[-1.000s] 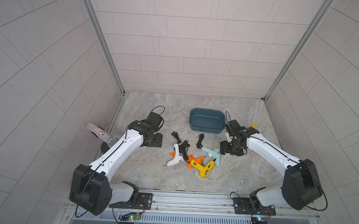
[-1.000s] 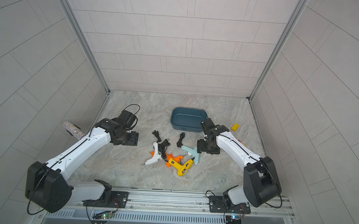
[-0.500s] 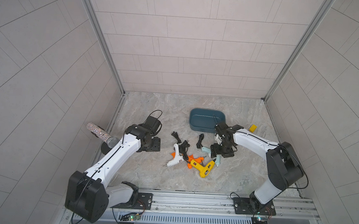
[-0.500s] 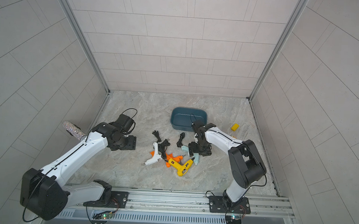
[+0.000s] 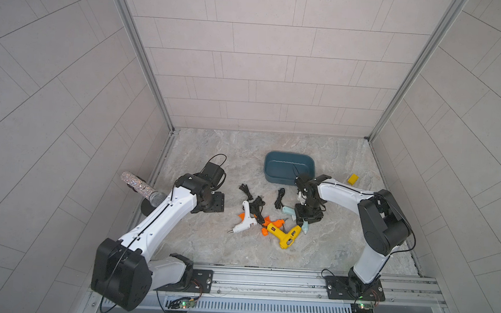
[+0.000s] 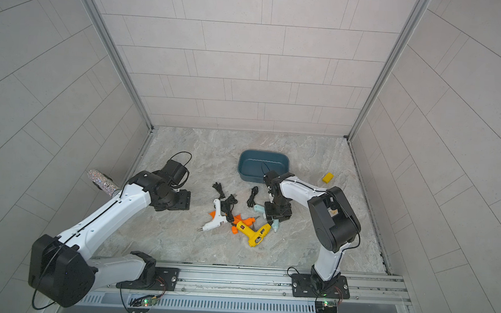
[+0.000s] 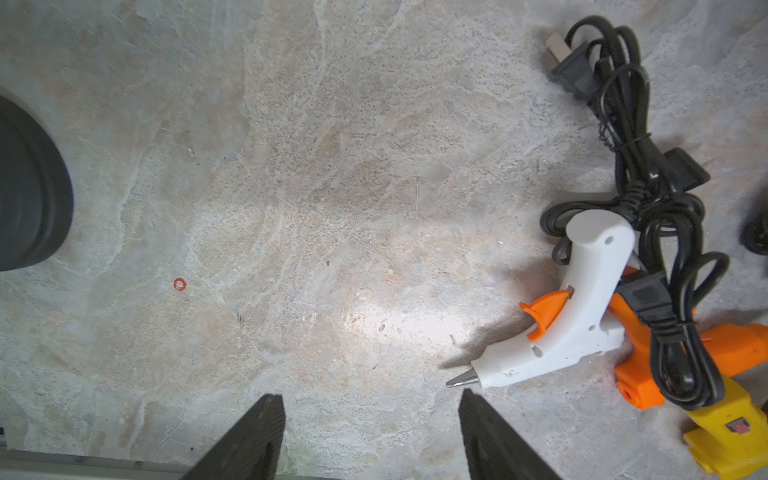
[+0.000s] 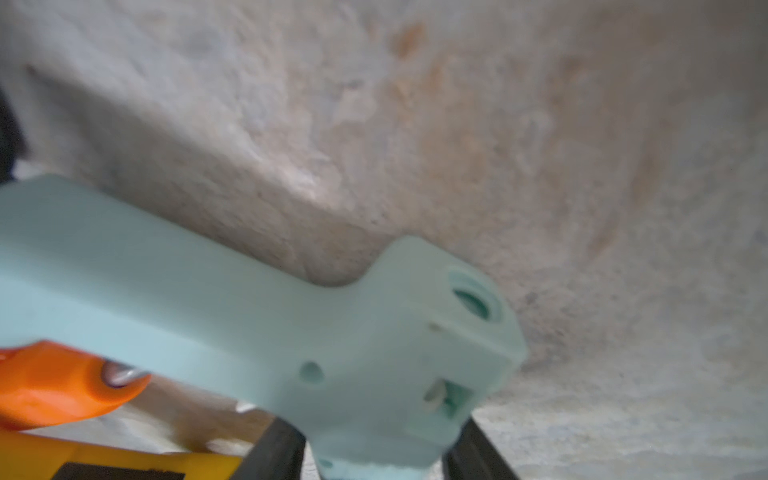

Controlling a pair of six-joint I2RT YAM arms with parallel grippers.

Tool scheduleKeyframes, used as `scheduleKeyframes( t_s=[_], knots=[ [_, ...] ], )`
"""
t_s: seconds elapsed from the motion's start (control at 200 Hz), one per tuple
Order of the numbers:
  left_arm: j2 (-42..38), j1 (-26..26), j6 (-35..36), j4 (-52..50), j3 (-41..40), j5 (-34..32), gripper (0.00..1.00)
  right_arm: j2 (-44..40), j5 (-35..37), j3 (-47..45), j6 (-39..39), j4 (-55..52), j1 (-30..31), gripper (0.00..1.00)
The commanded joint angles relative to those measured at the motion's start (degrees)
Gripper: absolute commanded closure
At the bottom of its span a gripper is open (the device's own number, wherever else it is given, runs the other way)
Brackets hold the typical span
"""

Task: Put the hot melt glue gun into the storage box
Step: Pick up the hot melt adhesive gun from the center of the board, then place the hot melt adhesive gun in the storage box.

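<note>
My left arm (image 5: 162, 217) stretches from the front rail over the worktop's left side, left gripper (image 7: 372, 409) pointing down with jaws wide apart, while my right arm (image 5: 342, 195) folds at a raised elbow toward the middle, right gripper (image 8: 374, 453) low, jaws narrower, their grip unclear through blur.

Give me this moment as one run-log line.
right gripper: straddling mint glue gun | left gripper: open, empty | storage box: empty
</note>
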Motion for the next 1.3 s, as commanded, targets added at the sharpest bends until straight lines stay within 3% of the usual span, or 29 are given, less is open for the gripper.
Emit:
scheduleKeyframes(
  t_s=[0.0, 0.17, 0.485, 0.7, 0.796, 1.041, 1.296],
  knots=[
    [0.5, 0.1, 0.6, -0.4, -0.3, -0.2, 0.26, 2.0, 1.8, 1.8, -0.6, -1.7, 0.2, 0.63],
    [0.4, 0.1, 0.9, -0.3, 0.1, -0.5, 0.26, -0.4, 4.0, 7.3, -1.6, -5.7, 0.2, 0.78],
    [0.4, 0.1, 1.6, 0.0, 0.8, -2.3, 0.25, -12.7, 8.9, 16.6, -3.3, -15.1, 0.2, 0.87],
    [2.0, 0.1, 2.7, 0.3, 2.5, -3.0, 0.24, -16.8, 15.4, 23.0, -6.6, -14.8, -0.1, 0.91],
    [3.1, 0.1, 3.0, 1.0, 3.2, -3.0, 0.24, -13.9, 18.0, 28.6, -9.5, -13.3, -1.3, 0.91],
    [7.1, -1.4, 4.2, 1.6, 6.2, -1.6, 0.24, 4.5, 23.9, 46.1, -13.8, -13.6, -4.2, 0.92],
    [8.1, -3.6, 6.7, 0.0, 8.3, -3.9, 0.24, 17.3, 23.3, 50.5, -15.3, -11.6, -4.4, 0.95]
  ],
)
